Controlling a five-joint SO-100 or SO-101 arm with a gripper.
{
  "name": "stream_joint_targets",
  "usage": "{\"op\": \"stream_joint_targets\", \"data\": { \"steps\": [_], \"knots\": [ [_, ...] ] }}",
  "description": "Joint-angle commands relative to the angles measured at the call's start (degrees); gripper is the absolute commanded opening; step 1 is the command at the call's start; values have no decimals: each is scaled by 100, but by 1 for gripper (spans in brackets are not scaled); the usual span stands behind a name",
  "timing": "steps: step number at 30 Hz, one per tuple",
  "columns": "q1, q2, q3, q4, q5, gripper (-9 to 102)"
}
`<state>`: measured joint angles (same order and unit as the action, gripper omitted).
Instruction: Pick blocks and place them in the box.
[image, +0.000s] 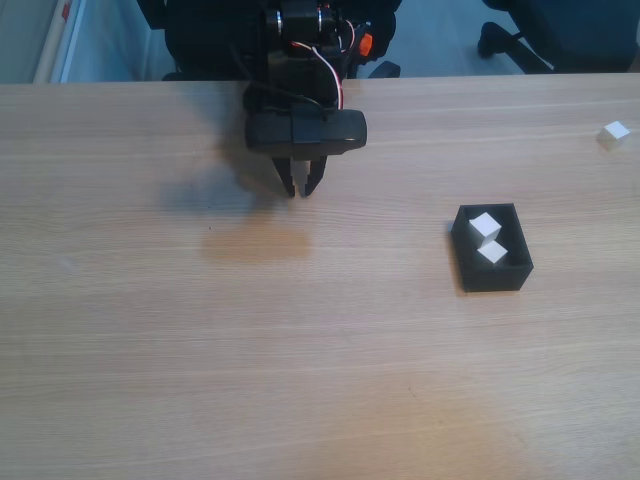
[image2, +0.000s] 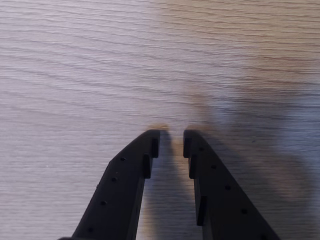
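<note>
Gripper (image2: 171, 137) slightly parted, holding nothing, above table (image2: 75, 75).

This looks like an office or a desk-based workroom. The working surface is a pale wood-laminate desk (image: 320, 350) with a straight printed grain, the sort used for office furniture; the same grain shows close up in the wrist view. Beyond the desk's far edge, at about 1 o'clock in the fixed view, the dark base of a swivel chair (image: 510, 40) stands on a plain grey-blue floor (image: 440, 40), one castor leg showing. At about 11 o'clock a light panel or wall edge (image: 60, 40) runs up out of the picture. Lighting is soft and even, indoor in character.
</note>
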<state>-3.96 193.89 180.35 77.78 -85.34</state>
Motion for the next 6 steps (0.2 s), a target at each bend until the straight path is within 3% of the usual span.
{"op": "stream_joint_targets", "data": {
  "steps": [1,6],
  "knots": [
    [-26,149,360,396,-35,4],
    [-26,149,360,396,-35,5]
  ]
}}
